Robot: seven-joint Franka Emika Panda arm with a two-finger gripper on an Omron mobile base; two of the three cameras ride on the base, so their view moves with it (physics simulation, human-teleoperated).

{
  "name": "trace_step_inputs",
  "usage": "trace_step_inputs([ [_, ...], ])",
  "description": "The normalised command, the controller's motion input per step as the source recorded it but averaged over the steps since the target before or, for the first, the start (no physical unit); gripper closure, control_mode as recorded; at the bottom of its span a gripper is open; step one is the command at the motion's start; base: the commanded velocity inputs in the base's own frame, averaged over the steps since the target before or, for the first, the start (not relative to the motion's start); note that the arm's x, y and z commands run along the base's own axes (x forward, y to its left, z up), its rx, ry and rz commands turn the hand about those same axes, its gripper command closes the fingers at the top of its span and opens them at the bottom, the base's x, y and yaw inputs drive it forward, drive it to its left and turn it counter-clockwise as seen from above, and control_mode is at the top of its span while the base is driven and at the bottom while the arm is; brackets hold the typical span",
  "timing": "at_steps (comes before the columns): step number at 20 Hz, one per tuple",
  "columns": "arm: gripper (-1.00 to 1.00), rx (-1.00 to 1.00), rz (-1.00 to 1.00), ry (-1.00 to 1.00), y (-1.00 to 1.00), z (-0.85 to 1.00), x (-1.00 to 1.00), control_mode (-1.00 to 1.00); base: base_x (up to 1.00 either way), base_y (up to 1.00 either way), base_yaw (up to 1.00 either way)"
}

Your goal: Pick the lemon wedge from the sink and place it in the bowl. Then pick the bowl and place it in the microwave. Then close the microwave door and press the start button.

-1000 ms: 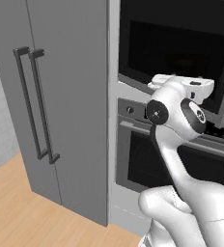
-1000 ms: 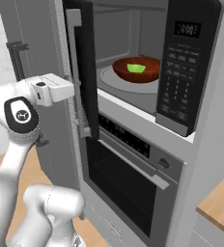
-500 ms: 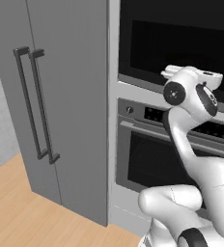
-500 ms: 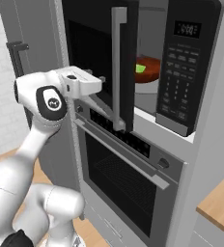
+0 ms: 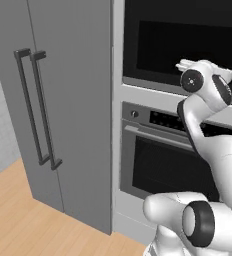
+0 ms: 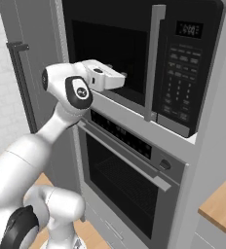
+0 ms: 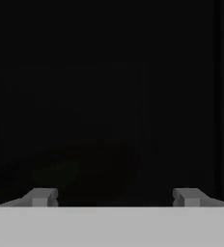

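Note:
The microwave (image 6: 183,73) sits in the wall with its door (image 6: 110,48) swung flat across the front, and the door's grey handle (image 6: 155,63) stands beside the control panel. My gripper (image 6: 121,77) is up against the door's dark glass. The hand view has black glass ahead and my gripper (image 7: 115,198) open, its tips far apart with nothing between them. From the left base view the hand (image 5: 188,67) presses at the lower edge of the door (image 5: 178,40). The bowl and the lemon wedge are hidden behind the door. The sink is out of view.
Below the microwave is the oven, with a bar handle (image 6: 120,151) and a knob (image 6: 164,165). Tall grey doors with long bar handles (image 5: 38,110) stand to the left. A wooden floor (image 5: 18,210) lies below, and a wooden counter corner (image 6: 222,204) is at the right.
The microwave door has swung from wide open to flat across the front. My hand has followed it rightward, staying against it. The bowl and wedge inside are now covered.

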Motion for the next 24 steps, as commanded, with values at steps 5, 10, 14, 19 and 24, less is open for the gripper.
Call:
trace_step_inputs([
  [5, -1.0, 0.07, 0.0, 0.0, -0.47, 0.0, 0.54, -1.0, 0.0, 0.0, 0.0],
  [10, -1.0, 0.03, 0.0, 0.0, -0.23, -0.03, 0.2, -1.0, 0.0, 0.0, 0.0],
  [14, -1.0, 0.09, 0.0, 0.0, 0.0, 0.11, -0.86, -1.0, 0.0, 0.0, 0.0],
  [19, -1.0, 0.07, 0.0, 0.0, 0.0, 0.11, -1.0, -1.0, 0.0, 0.0, 0.0],
  [24, 1.0, 0.0, 0.0, 0.0, 0.01, 0.08, -1.0, -1.0, 0.0, 0.0, 0.0],
])
